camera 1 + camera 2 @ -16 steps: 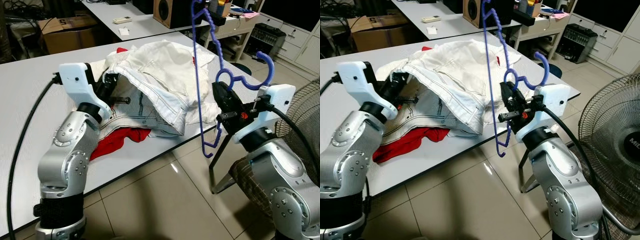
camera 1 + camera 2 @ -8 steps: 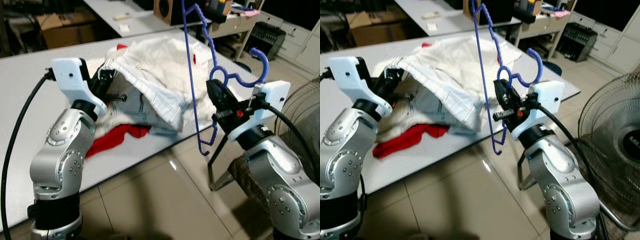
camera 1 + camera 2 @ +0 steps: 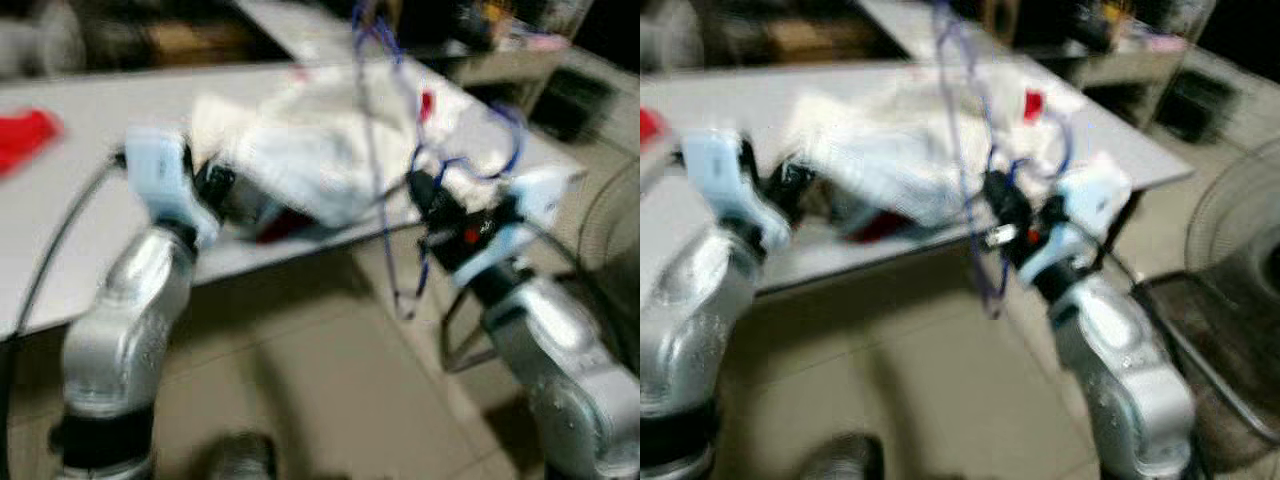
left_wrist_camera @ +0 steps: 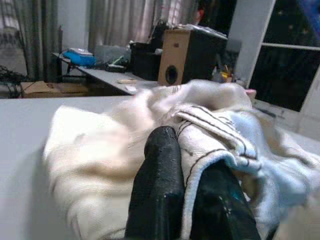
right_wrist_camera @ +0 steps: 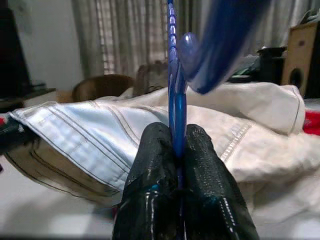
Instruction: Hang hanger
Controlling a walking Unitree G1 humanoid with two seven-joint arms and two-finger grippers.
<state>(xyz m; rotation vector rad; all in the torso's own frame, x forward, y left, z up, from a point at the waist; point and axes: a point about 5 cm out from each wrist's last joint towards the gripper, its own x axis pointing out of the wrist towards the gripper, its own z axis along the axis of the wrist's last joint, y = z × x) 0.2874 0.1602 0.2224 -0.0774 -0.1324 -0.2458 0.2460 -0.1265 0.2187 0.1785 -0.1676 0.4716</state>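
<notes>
A: What is changed against the frame half a second back?

B: Heavy blur is now seen in both eye views, and the whole scene is shifted, so camera motion is indicated, and both grippers are moving too. A red cloth (image 3: 25,135) is now seen far out on the robot's left side of the bench (image 3: 70,240). The grips of both arms are unchanged.

A: How is the left gripper (image 4: 187,175) set?

B: It is held at the near edge of the white garment (image 4: 100,150), low over the bench. Its jaws are closed narrowly on a stitched hem of that garment; in the left wrist view the fabric is seen pinched between the two black fingers (image 4: 157,190).

A: And the right gripper (image 5: 177,165)?

B: It is raised beyond the bench's front edge, above the tiled floor (image 3: 300,400). Its jaws are clamped on the blue hanger (image 5: 176,110).

A: How is the hanger presented?

B: It is a thin blue frame, held roughly upright. In the left eye view, one long bar (image 3: 375,160) runs from above the garment down past the bench edge, and the hook curves above the wrist. Finer detail cannot be told through the blur. A strip of red fabric (image 3: 280,225) is seen under the garment.
</notes>
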